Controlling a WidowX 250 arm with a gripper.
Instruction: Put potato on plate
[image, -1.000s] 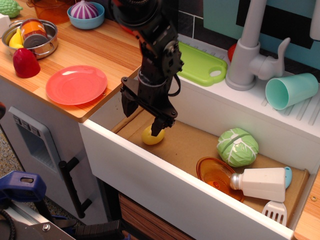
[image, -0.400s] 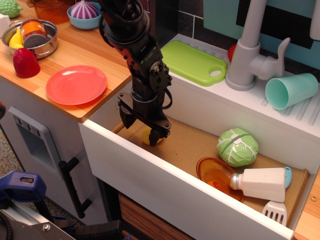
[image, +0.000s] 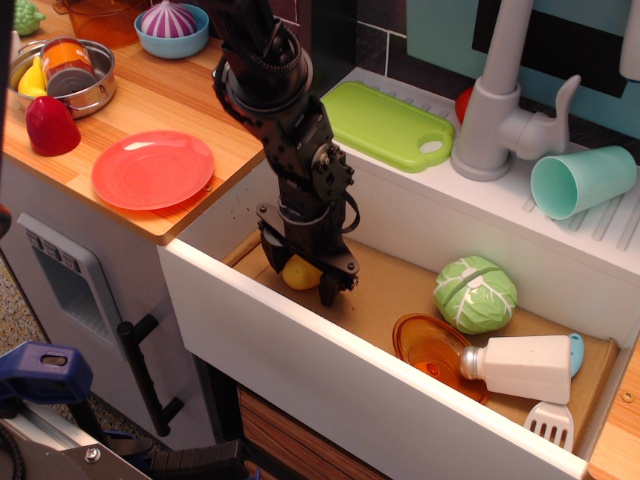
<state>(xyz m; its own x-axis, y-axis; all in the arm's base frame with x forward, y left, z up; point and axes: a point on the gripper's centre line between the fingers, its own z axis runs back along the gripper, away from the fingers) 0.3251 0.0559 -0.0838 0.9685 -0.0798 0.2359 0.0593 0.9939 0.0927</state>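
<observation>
Potato (image: 299, 273) on sink floor, left end, between lowered fingers | gripper (image: 303, 272) spread astride it, not visibly pinching, placed for a side grasp | plate (image: 153, 169) on counter, left, well apart, bare to receive | judged: grasp step, lift pending

yellow potato (image: 299, 273) in sink, pink plate (image: 153, 169) on counter

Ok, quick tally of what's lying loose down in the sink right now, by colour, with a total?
Yellow: 1, the potato, between the arm's jaws.
Green: 1, the cabbage.
Orange: 1, the translucent dish.
White: 2, the shaker bottle and the spatula.
Total: 5
</observation>
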